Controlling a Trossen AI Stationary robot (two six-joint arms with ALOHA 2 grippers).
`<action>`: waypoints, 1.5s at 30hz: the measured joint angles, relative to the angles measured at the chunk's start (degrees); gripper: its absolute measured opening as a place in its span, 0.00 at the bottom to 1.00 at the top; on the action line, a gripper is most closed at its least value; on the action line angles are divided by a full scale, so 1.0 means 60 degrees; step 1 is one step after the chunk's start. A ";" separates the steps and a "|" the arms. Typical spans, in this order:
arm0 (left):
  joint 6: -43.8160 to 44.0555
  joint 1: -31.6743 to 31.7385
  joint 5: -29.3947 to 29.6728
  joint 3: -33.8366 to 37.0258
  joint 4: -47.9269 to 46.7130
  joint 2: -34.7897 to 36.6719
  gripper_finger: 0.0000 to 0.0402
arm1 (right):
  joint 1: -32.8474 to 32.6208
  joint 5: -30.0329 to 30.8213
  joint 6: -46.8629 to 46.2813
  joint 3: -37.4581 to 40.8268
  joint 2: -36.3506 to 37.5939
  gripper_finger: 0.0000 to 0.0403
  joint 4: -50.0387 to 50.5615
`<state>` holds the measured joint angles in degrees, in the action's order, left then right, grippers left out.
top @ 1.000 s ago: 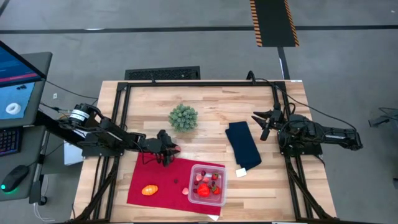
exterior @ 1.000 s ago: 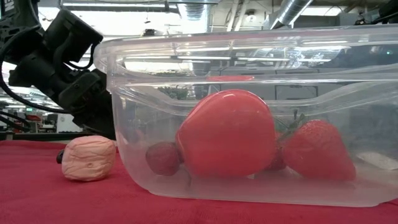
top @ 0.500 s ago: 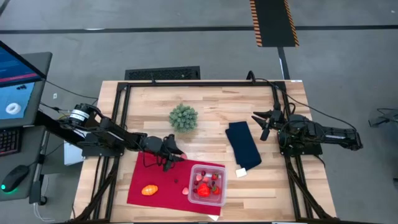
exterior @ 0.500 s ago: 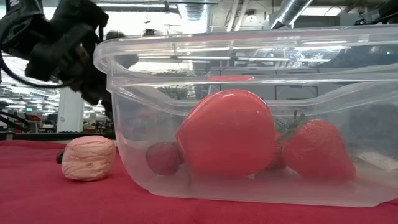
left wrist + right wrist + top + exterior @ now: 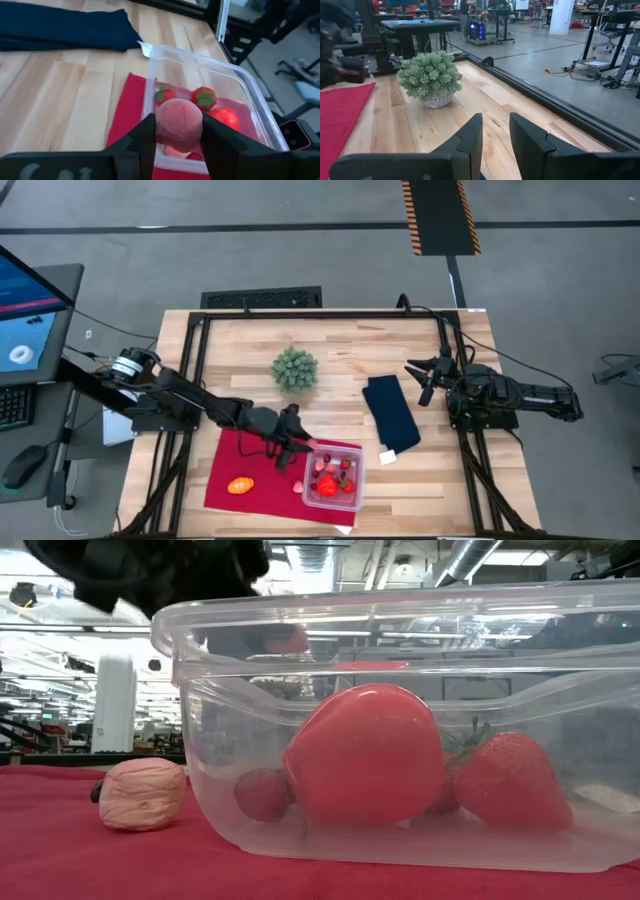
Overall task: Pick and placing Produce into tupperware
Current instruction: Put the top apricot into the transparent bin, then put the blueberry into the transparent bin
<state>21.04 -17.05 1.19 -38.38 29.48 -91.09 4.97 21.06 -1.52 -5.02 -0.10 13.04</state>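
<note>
At the tupperware's [image 5: 334, 473] rim nearest the counter's left edge, our left gripper [image 5: 297, 444] hangs with its fingers clamped on a round pink-red piece of produce [image 5: 179, 124], which the left wrist view shows squeezed between both pads just outside the container wall. The tupperware sits on the red cloth [image 5: 250, 470] near the counter's front edge, already holding a large red fruit [image 5: 365, 753], a strawberry [image 5: 505, 781] and a small dark red berry [image 5: 262, 794]. To finish this step well, we judge that we should carry the piece on past the rim until it is over the open inside, lower it a little, and only then part the fingers, so it neither strikes the wall nor rolls back onto the cloth; aiming for the bare corner of the container would keep it from bouncing off the fruit already there. An orange oval [image 5: 240, 485] and a pale pink lump [image 5: 142, 794] lie on the cloth outside, not yet placed. Compared with a second ago, our left gripper has travelled from the cloth's far edge across to the container, and in the low view it has risen above the rim. Our right gripper [image 5: 422, 377] waits near the counter's right edge beside the dark blue cloth [image 5: 390, 413], fingers apart, unchanged.
</note>
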 joint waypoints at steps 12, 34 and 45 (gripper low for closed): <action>0.0166 -0.1128 0.1405 -0.1571 -0.0940 -0.1199 0.30 | 0.0000 0.0000 0.0000 -0.0004 0.0000 0.30 0.0015; 0.0405 -0.1689 0.3156 -0.2880 -0.2362 -0.2353 0.50 | 0.0000 0.0000 0.0000 -0.0004 0.0000 0.30 0.0036; 0.1119 -0.1689 0.4953 -0.2865 -0.3201 -0.1835 0.49 | 0.0000 0.0000 0.0000 -0.0004 0.0000 0.30 0.0036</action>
<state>27.75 -27.18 30.90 -55.57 10.28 -102.10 4.97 21.06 -1.52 -5.04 -0.10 13.26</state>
